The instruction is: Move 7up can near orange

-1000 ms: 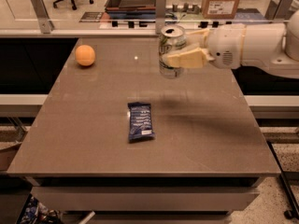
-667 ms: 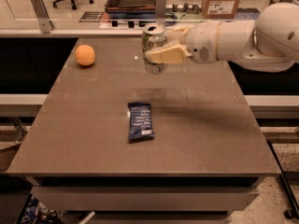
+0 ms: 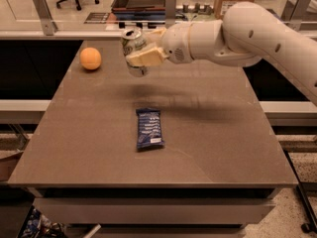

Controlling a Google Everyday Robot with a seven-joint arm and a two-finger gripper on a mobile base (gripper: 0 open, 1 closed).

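The 7up can [image 3: 132,42] is white and green with a silver top, tilted a little. My gripper [image 3: 141,53] is shut on the 7up can and holds it above the far part of the brown table [image 3: 213,148]. The white arm reaches in from the right. The orange [image 3: 90,58] sits on the table at the far left, to the left of the can and apart from it.
A flat dark blue snack packet [image 3: 149,128] lies near the middle of the table. A glass partition with metal posts [image 3: 43,11] runs behind the table's far edge. Floor shows on the right side.
My gripper has carried the can leftward over the far part of the table, closer to the orange. The orange and the packet have not moved.
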